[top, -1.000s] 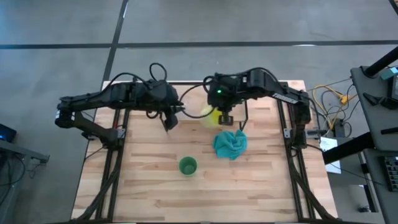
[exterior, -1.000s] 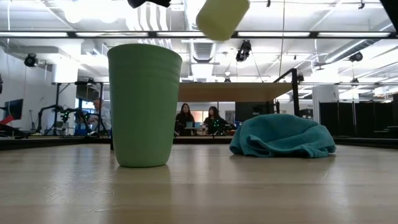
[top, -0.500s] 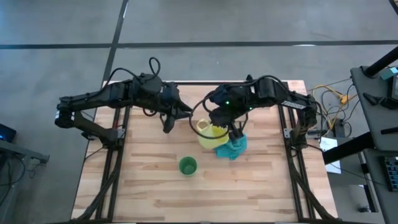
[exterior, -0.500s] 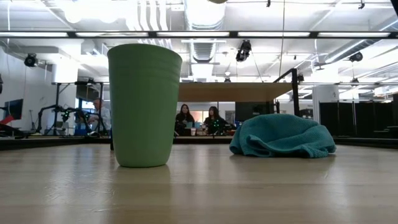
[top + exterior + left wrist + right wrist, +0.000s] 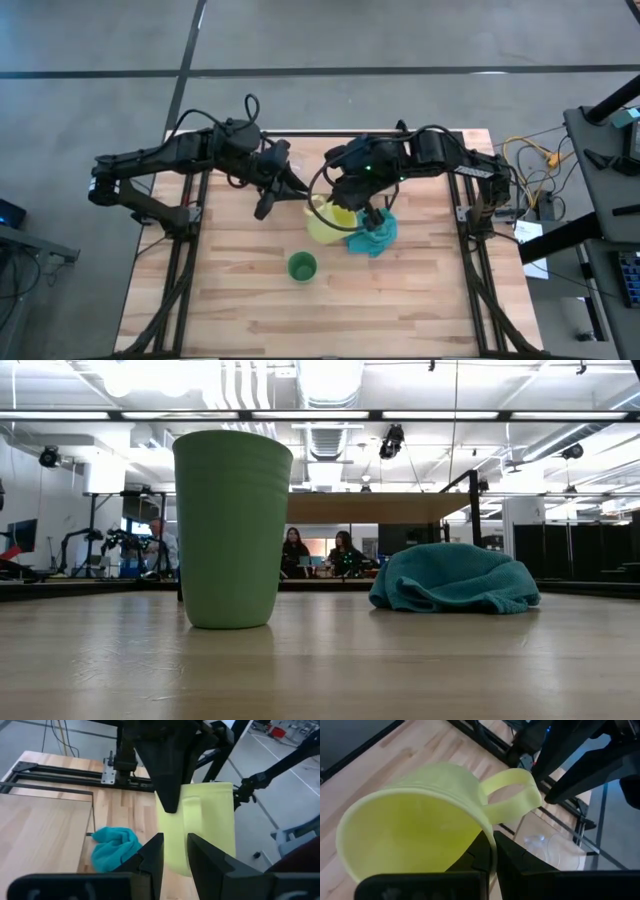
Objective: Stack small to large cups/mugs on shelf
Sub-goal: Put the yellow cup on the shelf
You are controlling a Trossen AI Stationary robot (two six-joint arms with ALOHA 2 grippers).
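We see two arms of dark, nearly black links, the left arm (image 5: 170,160) and the right arm (image 5: 440,150), each built of chunky jointed segments. Black cables loop off both, the loop off the right arm the most prominent. A small green light glows on the right arm's wrist housing. Each wrist carries two flat, matte black fingers (image 5: 200,857) with squared edges, tapering toward their tips.

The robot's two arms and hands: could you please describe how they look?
Both arms are dark, jointed metal. Black cables loop above the left arm and the right arm, which shows a small green light. Each hand, left and right, ends in two flat black fingers.
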